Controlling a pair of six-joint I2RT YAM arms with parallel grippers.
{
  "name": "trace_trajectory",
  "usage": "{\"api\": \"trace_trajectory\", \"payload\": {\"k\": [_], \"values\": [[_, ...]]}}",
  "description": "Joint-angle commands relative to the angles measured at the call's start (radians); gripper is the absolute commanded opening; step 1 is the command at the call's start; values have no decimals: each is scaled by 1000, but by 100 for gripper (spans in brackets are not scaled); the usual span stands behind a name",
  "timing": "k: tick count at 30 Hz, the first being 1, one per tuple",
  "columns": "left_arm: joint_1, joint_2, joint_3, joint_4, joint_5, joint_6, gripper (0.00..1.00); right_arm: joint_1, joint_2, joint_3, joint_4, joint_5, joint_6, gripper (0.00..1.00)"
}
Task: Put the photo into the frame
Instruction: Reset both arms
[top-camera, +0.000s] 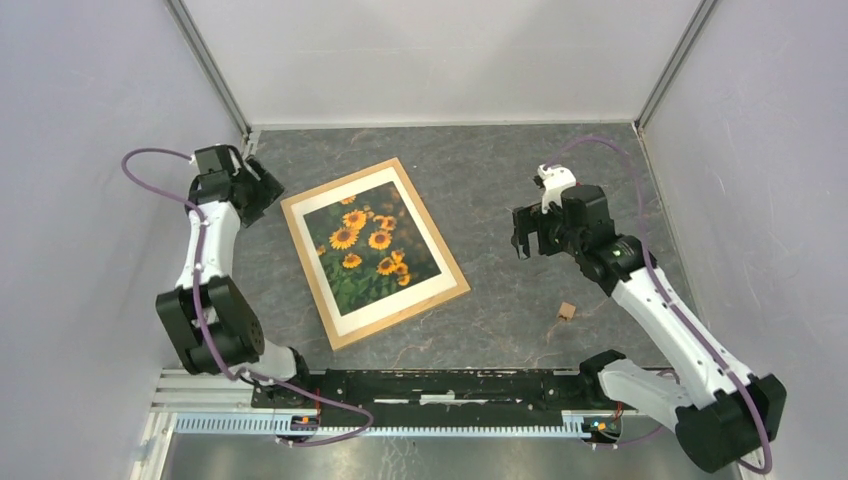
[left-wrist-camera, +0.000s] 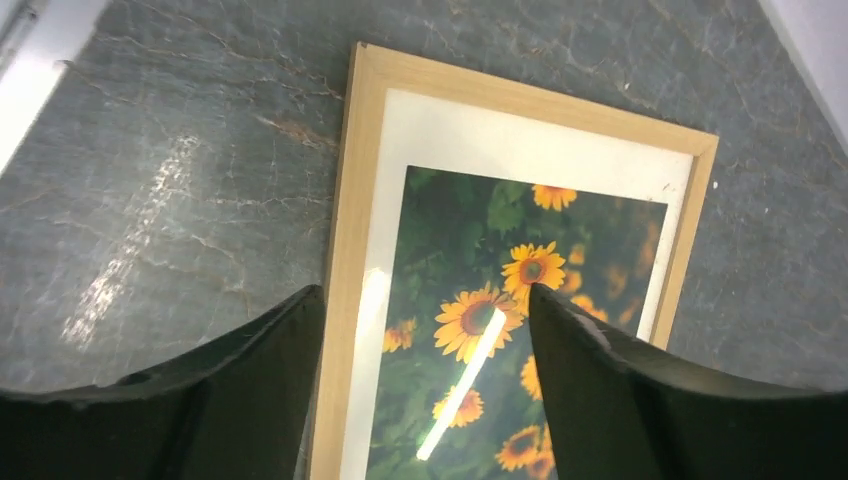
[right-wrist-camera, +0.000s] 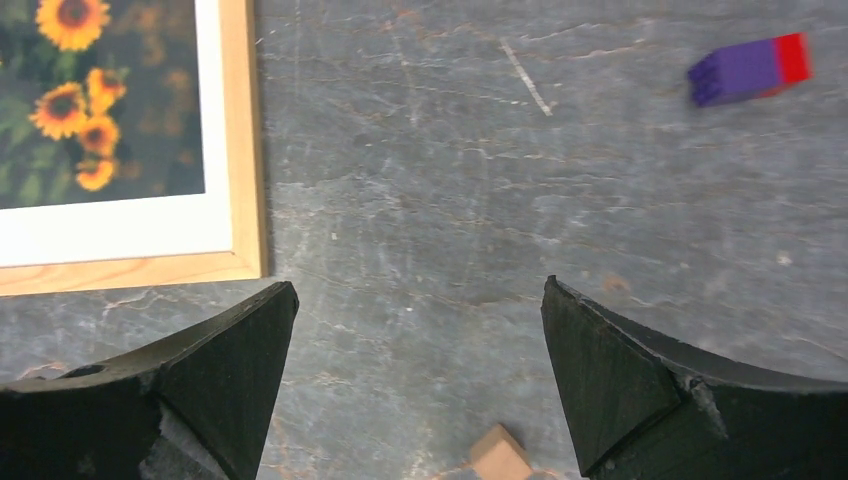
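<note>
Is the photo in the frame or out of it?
In: the photo lies inside the frame, white mat bordering it all round.

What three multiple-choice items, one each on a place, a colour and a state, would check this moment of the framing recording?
1. Where is the photo?
A. leaning on the back wall
B. inside the frame, within a white border
C. held in a gripper

2. What colour are its flowers?
A. blue
B. white
C. orange-yellow

3. How is the right gripper?
A. open, over bare table
B. shut on the photo
C. shut on the frame

Key: 1 B, the frame encloses the print on all sides; 2 C, the sunflowers show orange-yellow against dark leaves; 3 A, its fingers stand apart with nothing between them.
</note>
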Motion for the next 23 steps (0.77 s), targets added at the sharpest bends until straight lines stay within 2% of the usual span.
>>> {"api": "trace_trajectory", "payload": {"k": [1, 2, 5, 11, 16, 20, 23], "values": [[-117, -169, 28, -4, -255, 6, 84, 2, -87, -15, -52, 105, -65, 98], [-143, -192, 37, -3, -261, 4, 88, 1, -103, -21, -45, 104, -80, 98], [-270, -227, 118, -3, -246, 28, 88, 2, -147, -15, -7, 133, -113, 98], [-649, -235, 359, 17, -199, 109, 89, 3, -72, 247, -128, 182, -120, 98], [-752, -310, 418, 111, -67, 136, 89, 2, -101, 358, -104, 203, -145, 98], [-776, -391, 392, 144, -22, 163, 90, 3, -178, 319, -15, 220, -148, 98], [-776, -425, 386, 145, -7, 175, 90, 2, -200, 304, -17, 264, -130, 98]]}}
